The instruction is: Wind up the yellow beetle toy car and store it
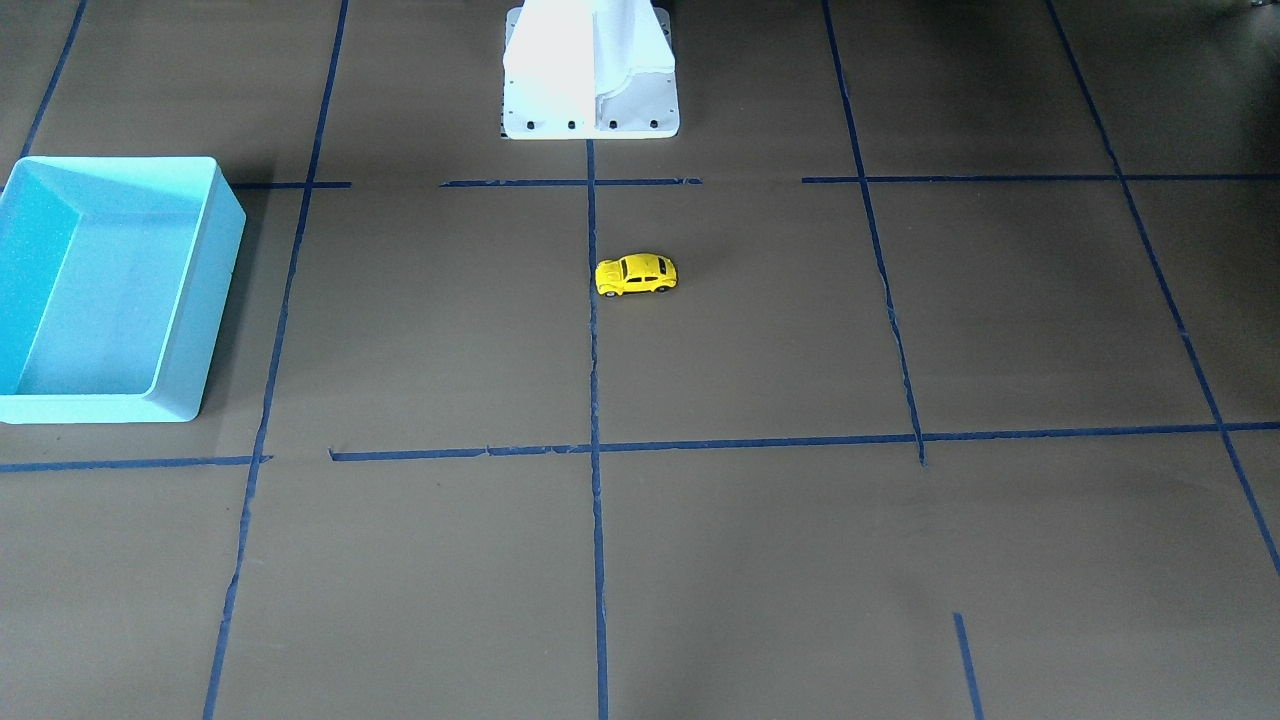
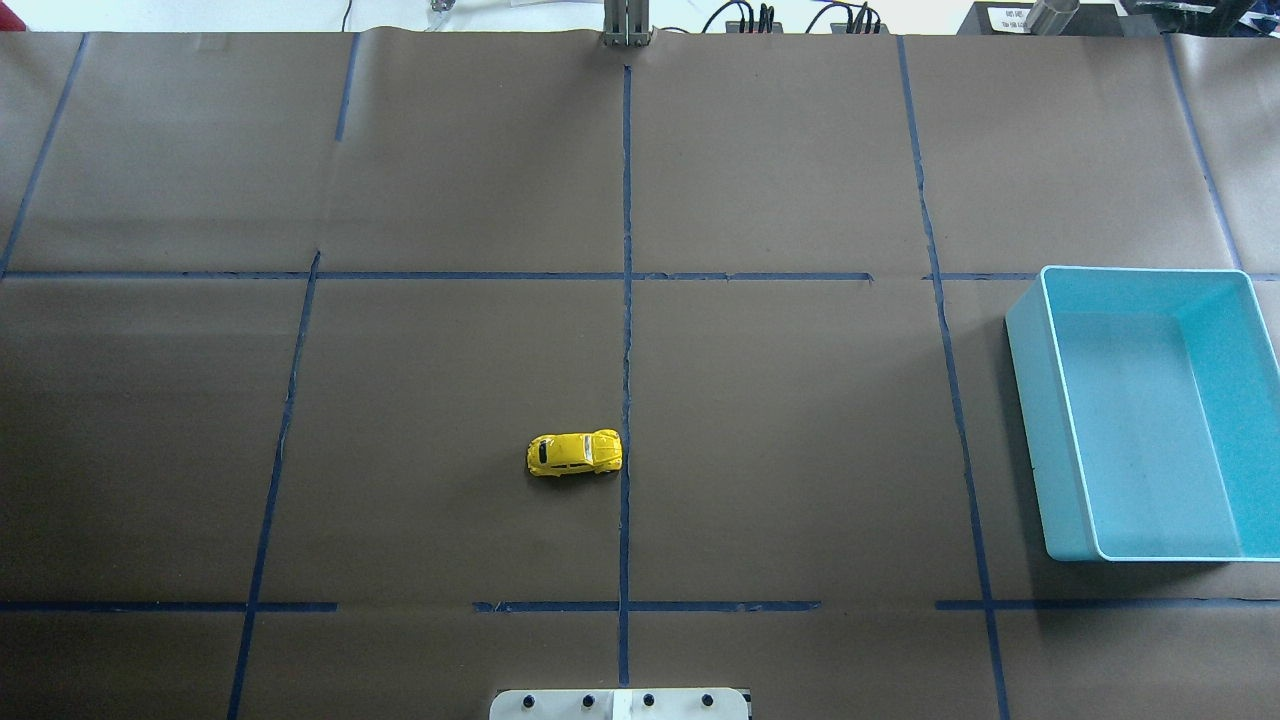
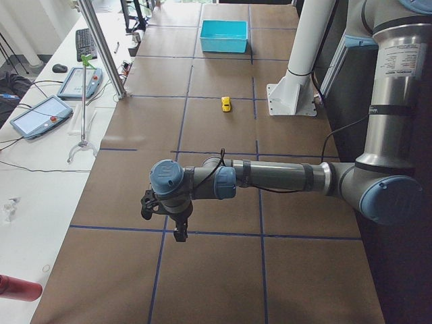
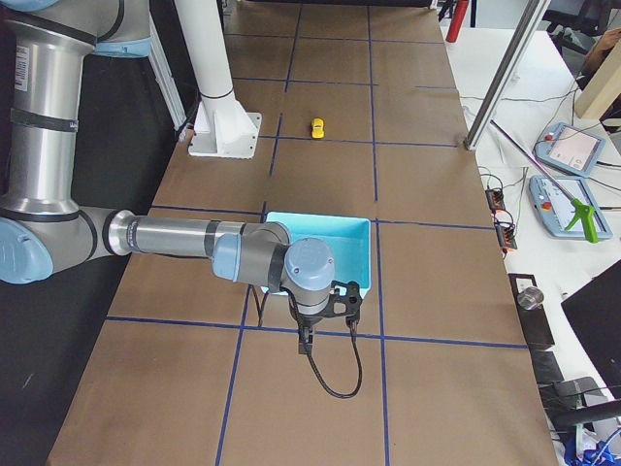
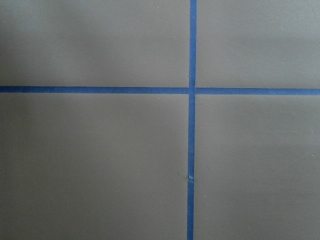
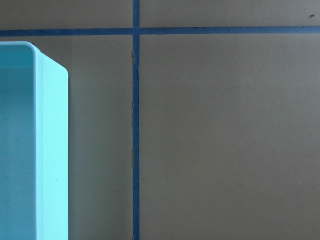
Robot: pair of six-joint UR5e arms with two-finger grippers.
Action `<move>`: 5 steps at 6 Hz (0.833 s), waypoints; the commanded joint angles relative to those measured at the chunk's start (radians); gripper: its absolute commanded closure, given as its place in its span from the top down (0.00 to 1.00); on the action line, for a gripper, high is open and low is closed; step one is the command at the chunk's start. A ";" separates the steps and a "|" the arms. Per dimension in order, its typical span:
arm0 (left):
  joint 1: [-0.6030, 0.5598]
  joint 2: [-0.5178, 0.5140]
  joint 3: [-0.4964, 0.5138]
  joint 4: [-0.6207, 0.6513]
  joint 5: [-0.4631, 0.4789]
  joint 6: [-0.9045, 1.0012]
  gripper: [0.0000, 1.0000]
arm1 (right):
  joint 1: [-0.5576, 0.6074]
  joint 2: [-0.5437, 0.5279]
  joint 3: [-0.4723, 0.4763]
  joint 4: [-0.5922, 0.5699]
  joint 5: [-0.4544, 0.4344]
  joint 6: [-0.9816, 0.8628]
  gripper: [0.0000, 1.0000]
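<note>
- Left gripper (image 3: 163,224), right gripper (image 4: 326,328): parted or closed, cannot tell.
- Glossy, rounded yellow beetle toy car (image 2: 575,453) on matte brown paper (image 2: 800,450), outside the smooth rectangular turquoise bin (image 2: 1045,430).

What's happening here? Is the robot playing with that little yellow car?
Not yet. The yellow toy car sits on its wheels near the middle of the table, with nothing touching it. The blue bin stands empty off to the robot's right. Both arms hang over the table's ends, far from the car, with the left tool and right tool pointing down.
</note>
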 commanded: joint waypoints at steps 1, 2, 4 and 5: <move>0.002 0.001 -0.003 0.000 0.002 -0.001 1.00 | 0.000 0.000 0.000 0.000 0.000 -0.002 1.00; 0.000 0.002 -0.006 -0.001 0.002 0.000 1.00 | 0.000 -0.002 -0.002 -0.002 0.000 -0.002 1.00; 0.006 -0.001 -0.010 0.000 0.008 -0.003 1.00 | 0.000 -0.002 -0.002 -0.002 0.000 -0.002 1.00; 0.029 -0.002 -0.016 -0.003 -0.003 0.000 1.00 | 0.000 -0.002 0.000 -0.002 0.000 -0.002 1.00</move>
